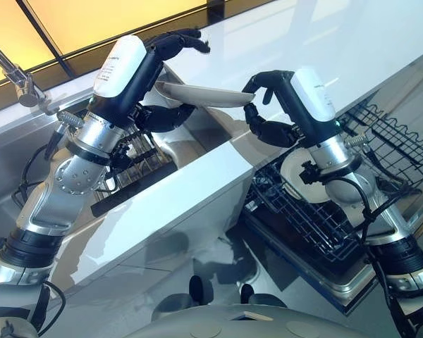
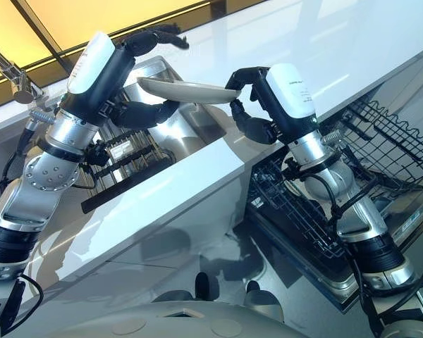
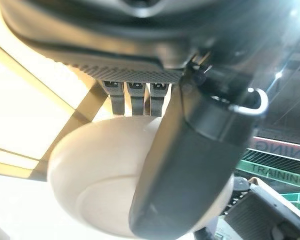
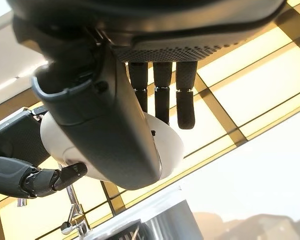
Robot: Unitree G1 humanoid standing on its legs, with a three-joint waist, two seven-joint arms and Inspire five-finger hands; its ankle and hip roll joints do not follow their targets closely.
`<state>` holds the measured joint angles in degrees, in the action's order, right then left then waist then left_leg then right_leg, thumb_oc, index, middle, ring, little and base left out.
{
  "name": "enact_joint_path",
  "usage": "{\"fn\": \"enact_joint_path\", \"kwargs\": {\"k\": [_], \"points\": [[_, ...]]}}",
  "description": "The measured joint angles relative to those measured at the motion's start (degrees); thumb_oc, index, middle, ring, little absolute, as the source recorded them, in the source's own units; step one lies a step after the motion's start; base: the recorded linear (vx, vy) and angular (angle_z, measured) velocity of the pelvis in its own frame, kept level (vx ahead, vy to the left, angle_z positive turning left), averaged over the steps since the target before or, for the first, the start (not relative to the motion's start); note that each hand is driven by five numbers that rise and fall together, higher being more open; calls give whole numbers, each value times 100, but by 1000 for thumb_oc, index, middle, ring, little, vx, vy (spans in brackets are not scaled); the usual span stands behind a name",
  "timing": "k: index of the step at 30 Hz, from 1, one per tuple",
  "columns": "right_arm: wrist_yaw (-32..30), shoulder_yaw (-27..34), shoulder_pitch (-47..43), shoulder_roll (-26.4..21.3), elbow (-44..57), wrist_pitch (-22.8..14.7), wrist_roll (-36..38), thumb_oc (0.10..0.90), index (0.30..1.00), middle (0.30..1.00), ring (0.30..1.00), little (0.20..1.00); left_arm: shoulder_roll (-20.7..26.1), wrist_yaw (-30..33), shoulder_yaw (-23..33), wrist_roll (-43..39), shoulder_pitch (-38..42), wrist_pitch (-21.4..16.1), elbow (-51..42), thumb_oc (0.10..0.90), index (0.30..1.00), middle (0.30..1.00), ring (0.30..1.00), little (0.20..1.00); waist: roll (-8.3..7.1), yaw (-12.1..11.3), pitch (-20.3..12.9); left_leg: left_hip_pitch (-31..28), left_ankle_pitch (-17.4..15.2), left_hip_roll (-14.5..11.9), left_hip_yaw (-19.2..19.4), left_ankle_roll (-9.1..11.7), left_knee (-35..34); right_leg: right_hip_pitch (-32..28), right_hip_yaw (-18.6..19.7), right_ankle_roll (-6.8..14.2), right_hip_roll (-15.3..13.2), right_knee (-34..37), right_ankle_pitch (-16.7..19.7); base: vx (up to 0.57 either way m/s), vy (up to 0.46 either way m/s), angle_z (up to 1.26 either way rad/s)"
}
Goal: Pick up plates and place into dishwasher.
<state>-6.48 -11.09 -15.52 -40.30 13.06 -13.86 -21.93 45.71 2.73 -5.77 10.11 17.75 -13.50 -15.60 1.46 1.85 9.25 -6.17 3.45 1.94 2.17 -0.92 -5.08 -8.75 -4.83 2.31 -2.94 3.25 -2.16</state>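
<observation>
plate held by the right hand above the sink as the left hand lets go

a white plate (image 1: 206,94) hangs roughly level in the air over the steel sink (image 1: 197,130), held at its right end by the robot's right hand. the left hand (image 1: 170,77) is opening at the left side: its fingers are raised clear of the plate's top and its thumb curls beneath, so the rim is not pinched between them. in the left wrist view the thumb (image 3: 190,165) lies across the plate's pale underside (image 3: 100,185) with the fingers (image 3: 132,97) reaching past the far edge. the right hand (image 1: 268,105) meets the plate's right edge, fingers curled over the top of the rim and thumb below it. in the right wrist view the thumb (image 4: 110,125) covers much of the plate (image 4: 167,145), and the fingers (image 4: 162,92) hang beside it; the left hand's fingertips (image 4: 37,180) show there too, at the plate's other side.

a white counter (image 1: 197,183) runs between the sink and the open dishwasher. the dishwasher's dark wire rack (image 1: 317,211) stands pulled out to the right, under the right arm, with a white dish (image 1: 296,176) already set in it. a tap (image 1: 17,81) stands at the far left of the sink, and a dark grid rack (image 1: 130,165) lies inside the basin.
</observation>
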Motion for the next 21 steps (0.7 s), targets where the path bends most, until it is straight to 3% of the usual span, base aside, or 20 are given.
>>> {"fn": "enact_joint_path", "kwargs": {"k": [13, 21], "points": [[38, 394, 279, -117, -7, -123, -25, 100, 300, 300, 300, 200, -1, -48, 349, -115, -354, 223, 24, 800, 900, 900, 900, 900, 0, -20, 0, -6, -1, 11, -26, 0, 0, -54, -17, 0, -11, 72, 0, 2, 3, 1], [-502, 925, 431, -132, -203, -120, -194, 100, 300, 300, 300, 200, -1, -48, 526, -117, -572, 454, 95, 800, 900, 900, 900, 900, 0, -44, 0, -12, -1, 11, -22, 0, 0, -51, -9, 0, -12, 73, 0, 0, 0, 0]]}}
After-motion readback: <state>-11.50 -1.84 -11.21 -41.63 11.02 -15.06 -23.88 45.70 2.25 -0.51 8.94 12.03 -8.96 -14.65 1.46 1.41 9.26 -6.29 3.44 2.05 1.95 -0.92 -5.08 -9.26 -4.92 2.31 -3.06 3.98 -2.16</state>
